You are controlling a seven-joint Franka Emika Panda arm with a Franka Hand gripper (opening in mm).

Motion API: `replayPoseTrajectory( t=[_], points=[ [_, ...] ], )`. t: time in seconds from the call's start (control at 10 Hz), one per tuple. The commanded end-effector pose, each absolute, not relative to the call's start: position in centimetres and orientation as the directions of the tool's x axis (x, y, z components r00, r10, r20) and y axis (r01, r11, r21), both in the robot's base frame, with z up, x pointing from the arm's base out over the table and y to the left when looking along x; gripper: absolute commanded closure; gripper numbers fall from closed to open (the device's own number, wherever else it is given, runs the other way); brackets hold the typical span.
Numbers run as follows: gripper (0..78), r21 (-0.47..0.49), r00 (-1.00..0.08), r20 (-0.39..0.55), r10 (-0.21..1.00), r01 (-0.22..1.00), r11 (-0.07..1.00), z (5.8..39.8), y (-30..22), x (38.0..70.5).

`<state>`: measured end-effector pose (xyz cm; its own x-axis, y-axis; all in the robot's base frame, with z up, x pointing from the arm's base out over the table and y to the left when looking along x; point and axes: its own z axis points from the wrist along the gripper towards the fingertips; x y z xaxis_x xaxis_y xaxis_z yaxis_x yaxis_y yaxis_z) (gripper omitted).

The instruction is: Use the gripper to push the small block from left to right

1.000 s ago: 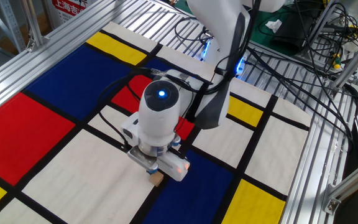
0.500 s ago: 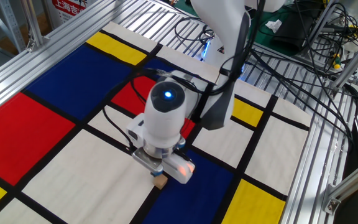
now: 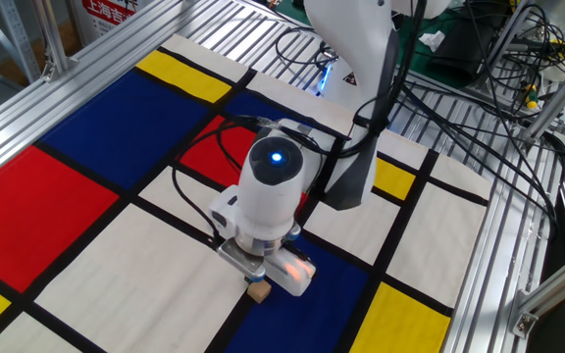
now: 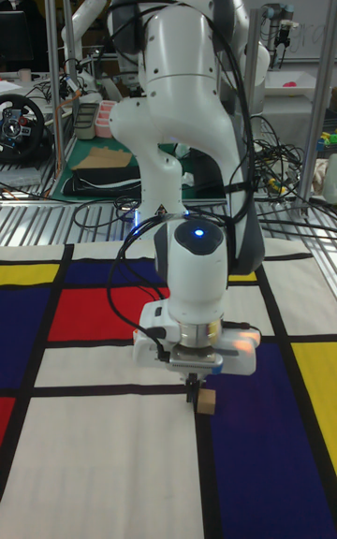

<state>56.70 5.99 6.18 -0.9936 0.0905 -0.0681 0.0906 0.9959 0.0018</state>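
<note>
The small block (image 3: 259, 290) is a tiny tan wooden cube lying on the black line between a white panel and a blue panel of the mat. My gripper (image 3: 251, 278) hangs straight down from the white wrist module, with its dark fingers pressed together and shut on nothing. In the tall fixed view the gripper (image 4: 194, 393) touches the left side of the small block (image 4: 207, 400). The wrist module hides most of the fingers in the fixed view.
A mat (image 3: 86, 147) of red, blue, yellow and white panels covers the table. Aluminium rails (image 3: 503, 235) frame it. Black cables (image 3: 459, 118) trail over the back right. Other arms and a steering wheel (image 4: 19, 127) stand far behind.
The arm has moved right and toward the front of the mat, and the small block has slid along ahead of the fingertip from the white panel's edge onto the black line.
</note>
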Motion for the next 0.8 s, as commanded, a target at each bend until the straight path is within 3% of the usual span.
replayPoseTrajectory(
  t=[0.1, 0.8],
  points=[
    [77.6, 0.004, -0.990, -0.081, 0.113, 0.113, 0.994, 6.9, 7.3, 56.5],
    [77.6, -0.004, -0.985, -0.110, 0.129, 0.130, 0.991, 7.5, 7.1, 58.2]
  ],
)
